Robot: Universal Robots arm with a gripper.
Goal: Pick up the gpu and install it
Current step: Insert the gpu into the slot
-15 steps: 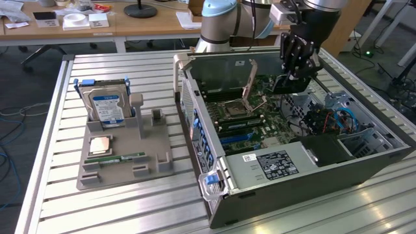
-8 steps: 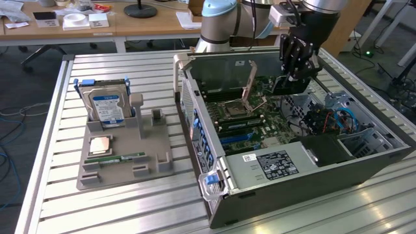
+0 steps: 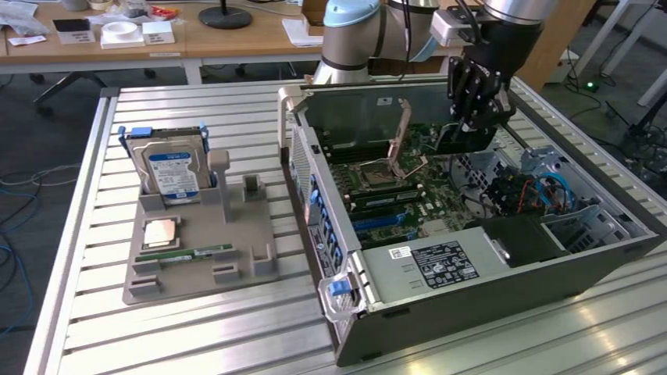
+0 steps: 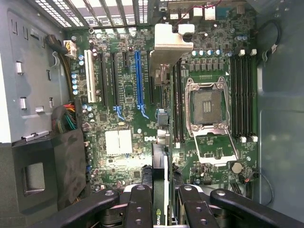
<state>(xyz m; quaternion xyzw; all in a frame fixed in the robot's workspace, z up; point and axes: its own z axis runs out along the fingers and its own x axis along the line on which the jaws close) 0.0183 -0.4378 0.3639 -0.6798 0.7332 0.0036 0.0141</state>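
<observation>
Wrist view: fingers [image 4: 140, 209] tight on NVIDIA-labelled gpu [image 4: 161, 161], over DELL-marked motherboard [image 4: 118, 95].

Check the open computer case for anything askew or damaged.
Nothing stands out. The gripper holds the gpu edge-on over the motherboard, parallel to its slots; no loose or damaged parts show.

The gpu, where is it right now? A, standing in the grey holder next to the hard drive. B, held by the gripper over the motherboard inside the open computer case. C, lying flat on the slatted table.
B: the gpu sits edge-on, clamped in the gripper, above the motherboard inside the open case.
</observation>
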